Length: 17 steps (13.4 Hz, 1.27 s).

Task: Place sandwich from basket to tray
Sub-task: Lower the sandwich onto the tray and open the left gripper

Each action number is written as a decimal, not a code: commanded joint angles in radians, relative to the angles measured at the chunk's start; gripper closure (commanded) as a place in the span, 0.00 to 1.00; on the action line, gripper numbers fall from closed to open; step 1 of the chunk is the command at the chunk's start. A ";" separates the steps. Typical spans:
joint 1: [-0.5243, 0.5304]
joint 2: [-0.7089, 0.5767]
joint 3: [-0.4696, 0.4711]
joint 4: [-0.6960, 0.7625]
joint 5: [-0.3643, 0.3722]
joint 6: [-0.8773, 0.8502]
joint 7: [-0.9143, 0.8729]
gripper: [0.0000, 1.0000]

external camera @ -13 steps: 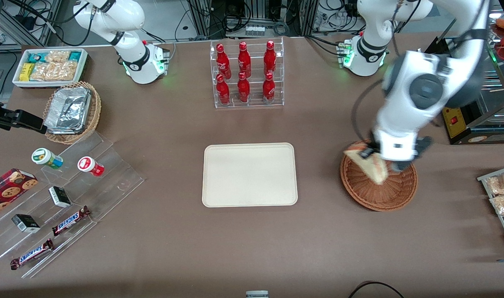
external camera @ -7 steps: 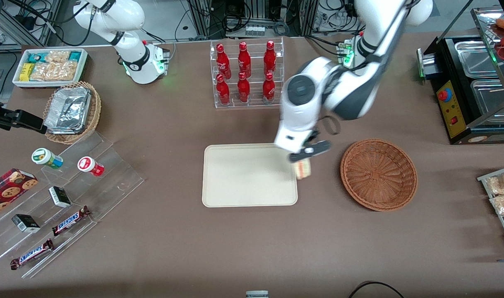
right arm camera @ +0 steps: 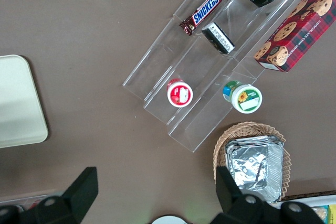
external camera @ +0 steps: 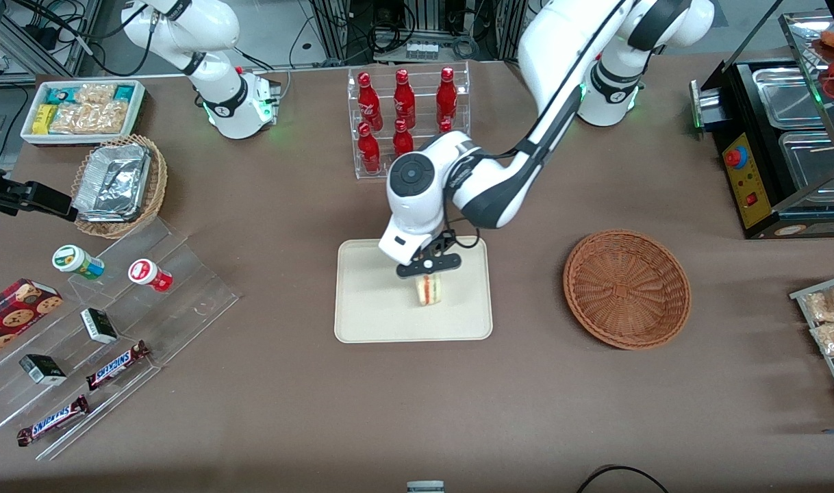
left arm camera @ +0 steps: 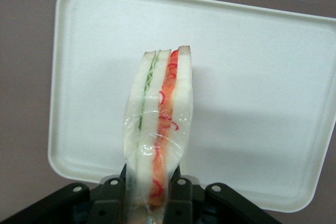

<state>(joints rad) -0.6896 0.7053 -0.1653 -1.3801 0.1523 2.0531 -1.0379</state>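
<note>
The gripper [external camera: 428, 268] is positioned above the tray [external camera: 369, 308], fingers [left arm camera: 176, 188] clamped on the sandwich [external camera: 427, 290] from both flat sides. The sandwich hangs cut edge outward, over the tray's middle; contact between its lower end and the tray surface cannot be determined. In the wrist view the gripped end of the sandwich [left arm camera: 157, 145] is cut off at the frame edge. The basket [external camera: 626, 289] sits beside the tray, toward the working arm's end, holding nothing. The arm hides part of the bottle rack [external camera: 389, 123], which stands farther from the front camera than the tray.
</note>
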 commanded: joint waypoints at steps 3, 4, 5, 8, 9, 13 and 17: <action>-0.050 0.074 0.012 0.045 0.073 0.041 0.028 0.72; -0.051 0.086 0.010 0.045 0.082 0.053 0.050 0.72; -0.062 0.094 0.012 0.045 0.084 0.059 0.052 0.72; -0.068 0.114 0.013 0.061 0.085 0.067 0.053 0.71; -0.067 0.121 0.013 0.067 0.085 0.067 0.053 0.61; -0.058 0.096 0.020 0.068 0.085 0.061 0.053 0.01; -0.003 -0.016 0.018 0.061 0.067 -0.040 0.042 0.01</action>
<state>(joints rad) -0.7267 0.7707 -0.1480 -1.3037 0.2213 2.0919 -0.9910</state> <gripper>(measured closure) 0.004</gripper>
